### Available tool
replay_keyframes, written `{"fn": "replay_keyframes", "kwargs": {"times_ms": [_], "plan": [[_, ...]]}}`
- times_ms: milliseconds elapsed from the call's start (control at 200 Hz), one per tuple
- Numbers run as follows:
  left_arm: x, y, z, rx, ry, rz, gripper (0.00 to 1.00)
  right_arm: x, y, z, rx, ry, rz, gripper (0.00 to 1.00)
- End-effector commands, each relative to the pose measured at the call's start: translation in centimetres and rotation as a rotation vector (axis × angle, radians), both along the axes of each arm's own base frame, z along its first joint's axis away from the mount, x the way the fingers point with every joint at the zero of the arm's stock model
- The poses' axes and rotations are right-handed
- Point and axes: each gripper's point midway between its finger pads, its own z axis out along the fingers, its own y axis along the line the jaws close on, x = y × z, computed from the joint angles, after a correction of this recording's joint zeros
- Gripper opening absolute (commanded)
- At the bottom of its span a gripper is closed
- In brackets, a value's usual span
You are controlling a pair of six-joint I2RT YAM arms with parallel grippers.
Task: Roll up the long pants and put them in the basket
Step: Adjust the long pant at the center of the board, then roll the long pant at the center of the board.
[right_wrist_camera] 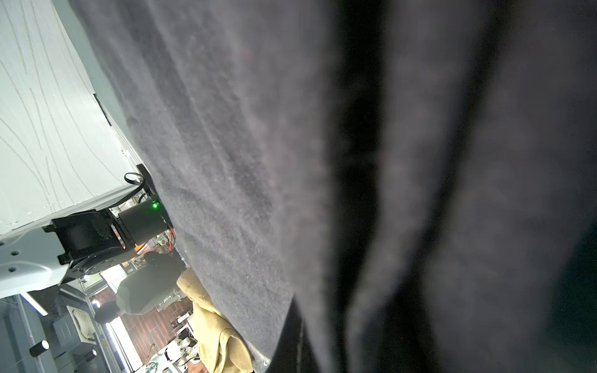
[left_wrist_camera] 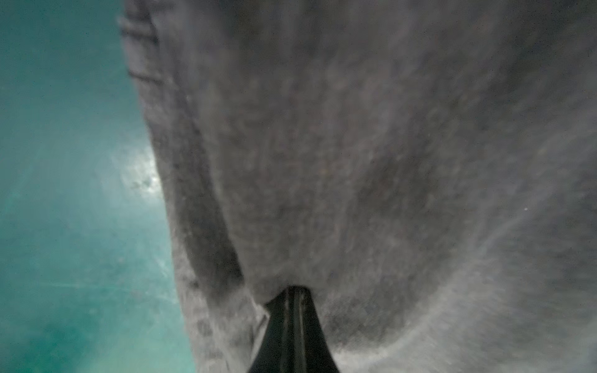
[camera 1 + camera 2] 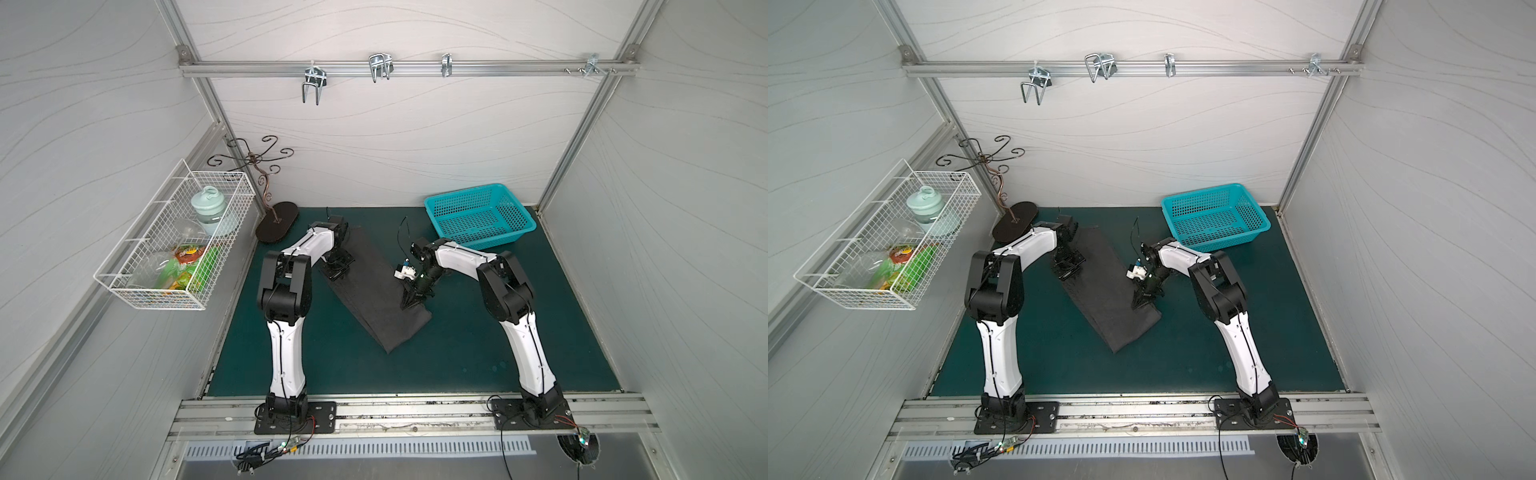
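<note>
The long pants [image 3: 374, 299] are lying on the green mat [image 3: 498, 332] as one narrow dark grey strip, folded along its length. The strip is running diagonally, from the far left part of the mat toward the middle, and its near end is pointing to the front edge. In both top views it is lying flat, apart from the turquoise basket [image 3: 480, 216], which is standing at the far right corner.

The left gripper [image 3: 336, 272] is reaching down onto the far part of the strip, at its left edge. In the left wrist view its jaws are pressing together [image 2: 294, 292], and the cloth is gathering into small folds at the tip, so it is pinching the pants.

The right gripper [image 3: 409, 302] is touching the right edge of the strip, nearer to its near end. Its jaws are also pressing together on the cloth. In the right wrist view the grey fabric [image 1: 242, 161] is filling the middle and right of the picture, blurred, just beside the dark finger [image 1: 292, 336].
</note>
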Motion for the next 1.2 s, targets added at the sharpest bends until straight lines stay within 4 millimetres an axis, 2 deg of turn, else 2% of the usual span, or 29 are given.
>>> {"fn": "replay_keyframes", "kwargs": {"times_ms": [0,115,160,300,385,475,505,595,705,720,745,825,920,955,965,985,1005,1010,1061,1116,1151,1196], "plan": [[3.2,-0.9,-2.4,-0.042,-0.038,-0.034,0.0,-3.4,-0.6,-1.5,-0.111,0.043,0.059,0.0],[5.9,-2.9,-3.0,-0.135,-0.099,-0.063,0.0,-6.2,0.2,-2.5,-0.141,0.064,0.12,0.0],[7.5,-3.6,-2.5,-0.169,-0.139,-0.071,0.0,-7.4,0.7,-2.8,-0.146,0.075,0.145,0.0],[8.5,-5.0,-3.2,-0.245,-0.163,-0.093,0.0,-10.3,2.4,-3.2,-0.149,0.071,0.237,0.0],[8.4,-5.3,-2.8,-0.265,-0.176,-0.102,0.0,-10.0,3.0,-2.5,-0.138,0.028,0.26,0.0],[8.1,-5.4,-1.2,-0.277,-0.2,-0.112,0.0,-7.8,3.0,-1.1,-0.148,-0.091,0.251,0.0],[7.6,-5.5,-0.9,-0.285,-0.203,-0.115,0.0,-6.8,2.9,-0.2,-0.145,-0.146,0.243,0.0],[8.0,-5.5,2.7,-0.289,-0.281,-0.133,0.0,-3.7,2.5,3.4,-0.121,-0.32,0.209,0.0],[8.6,-5.5,8.1,-0.281,-0.381,-0.172,0.14,-0.9,1.4,8.5,-0.116,-0.524,0.154,0.0],[8.4,-5.4,8.6,-0.278,-0.385,-0.178,0.16,-0.6,1.2,9.3,-0.114,-0.551,0.143,0.02],[9.0,-5.5,10.7,-0.277,-0.427,-0.189,0.19,-0.1,0.9,10.3,-0.117,-0.594,0.127,0.06],[8.7,-5.3,14.1,-0.267,-0.477,-0.217,0.26,1.3,-0.9,14.0,-0.157,-0.735,0.035,0.19],[7.2,-5.3,16.6,-0.271,-0.507,-0.24,0.27,2.2,-3.7,17.8,-0.188,-0.831,-0.135,0.29],[6.4,-5.4,17.2,-0.283,-0.512,-0.243,0.26,2.3,-4.7,18.6,-0.17,-0.809,-0.226,0.27],[6.3,-5.5,17.7,-0.288,-0.526,-0.246,0.26,2.3,-5.0,18.6,-0.165,-0.79,-0.249,0.26],[5.4,-5.6,16.8,-0.301,-0.503,-0.244,0.25,2.0,-5.6,18.3,-0.143,-0.738,-0.286,0.2],[4.9,-5.7,16.7,-0.314,-0.508,-0.242,0.24,1.6,-5.6,18.1,-0.094,-0.668,-0.31,0.02],[4.9,-5.7,16.8,-0.317,-0.513,-0.242,0.24,1.6,-5.7,17.9,-0.084,-0.65,-0.317,0.0],[3.4,-5.7,16.2,-0.337,-0.509,-0.233,0.22,0.9,-6.0,16.8,0.045,-0.428,-0.384,0.0],[2.0,-5.8,15.2,-0.353,-0.499,-0.225,0.18,0.7,-7.0,14.6,0.072,-0.247,-0.456,0.0],[0.9,-5.9,14.0,-0.364,-0.479,-0.22,0.13,0.2,-7.1,13.7,0.087,-0.211,-0.445,0.0],[-0.6,-5.8,12.5,-0.371,-0.438,-0.215,0.01,-0.5,-7.6,12.5,0.028,-0.224,-0.428,0.0]]}}
